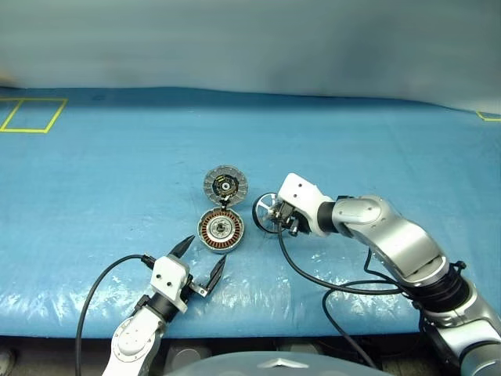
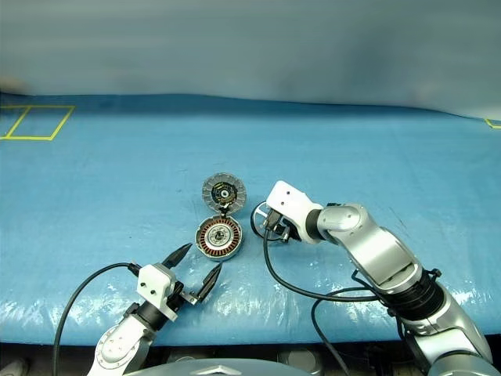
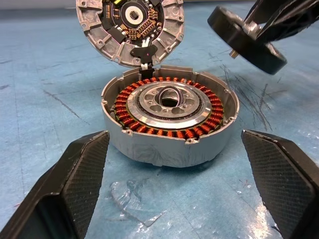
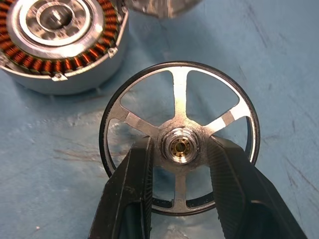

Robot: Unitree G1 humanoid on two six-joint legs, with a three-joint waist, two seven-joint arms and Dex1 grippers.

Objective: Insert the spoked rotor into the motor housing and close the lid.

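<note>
Spoked rotor [image 4: 179,149] in right gripper [image 4: 178,164], beside motor housing [image 1: 220,229]

Motor housing [image 1: 220,229] on table [image 1: 94,188]; lid [image 1: 225,186] just behind it; spoked rotor [image 1: 268,211] right of housing.

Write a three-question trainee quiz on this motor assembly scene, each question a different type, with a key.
1. True or false: the spoked rotor already sits inside the motor housing.
2. Multiple choice: the right gripper grips the rotor by its A) rim, B) hub, C) a spoke.
3. Fill in: the left gripper is ____, with the housing ahead of it between its fingers.

Key
1. False: the right gripper holds it off to the housing's side.
2. B
3. open, holding nothing. The lid stands tilted up just beyond the housing, its circuit-board face toward the left gripper.
</note>
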